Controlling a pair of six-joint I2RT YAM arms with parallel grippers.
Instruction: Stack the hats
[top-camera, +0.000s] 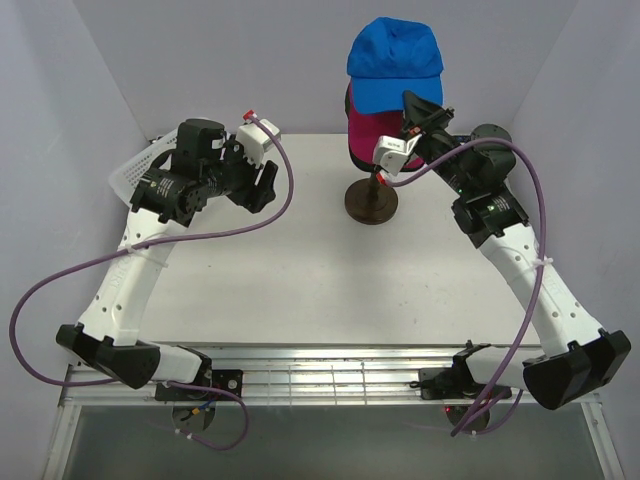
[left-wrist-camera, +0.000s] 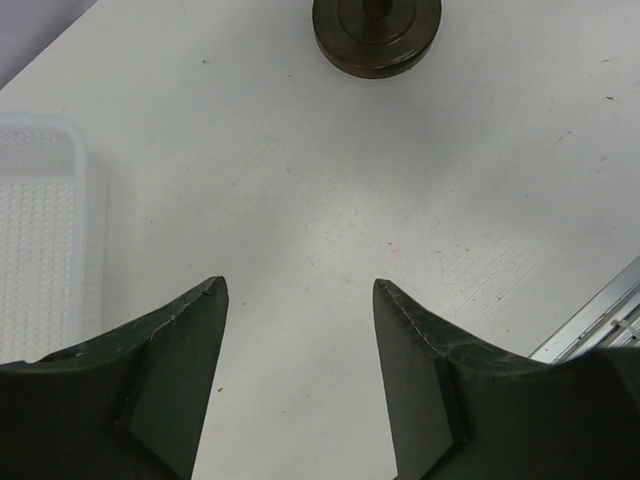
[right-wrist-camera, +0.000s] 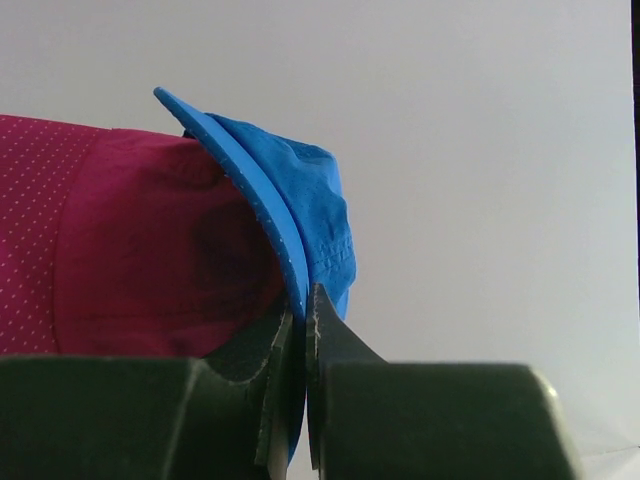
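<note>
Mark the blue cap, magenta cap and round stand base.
blue cap (top-camera: 393, 50): top external view, on the crown.
magenta cap (right-wrist-camera: 110, 240): right wrist view, on the side panel.
round stand base (left-wrist-camera: 376, 42): left wrist view, on the disc top.

Matt cloth blue cap (right-wrist-camera: 305, 195); magenta cap (right-wrist-camera: 120, 240) perhaps perforated fabric.

Your left wrist view, top edge: the dark stand (left-wrist-camera: 377, 40) is cut off; at left, the white basket (left-wrist-camera: 40, 240) runs out of frame. Right wrist view: the magenta cap (right-wrist-camera: 120, 240) is cropped at left, and the brim of the blue cap (right-wrist-camera: 310, 210) disappears between the pinched fingers of the right gripper (right-wrist-camera: 304, 300).
</note>
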